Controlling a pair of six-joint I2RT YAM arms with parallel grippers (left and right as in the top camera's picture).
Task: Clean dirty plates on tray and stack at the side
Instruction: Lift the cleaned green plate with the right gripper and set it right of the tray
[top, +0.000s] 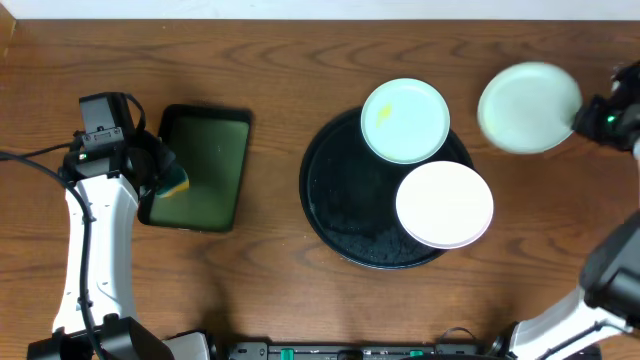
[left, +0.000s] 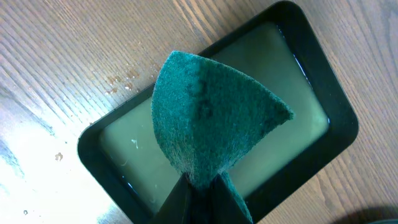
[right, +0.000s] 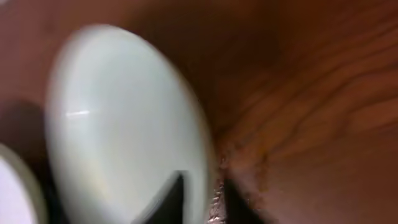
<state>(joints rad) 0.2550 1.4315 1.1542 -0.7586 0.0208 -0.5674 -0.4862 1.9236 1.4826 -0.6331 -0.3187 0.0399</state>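
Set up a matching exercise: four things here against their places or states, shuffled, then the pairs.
1 sponge
2 white plate
3 left mint plate
4 right mint plate

A bears a yellow smear
B off the black tray, to its right
C pinched in the left gripper over the green tray
D on the black tray, no smear showing

Pairs: 1-C, 2-D, 3-A, 4-B.

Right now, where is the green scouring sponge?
The green scouring sponge is at far left in the overhead view, pinched in the left claw over the small rectangular black-rimmed green tray.
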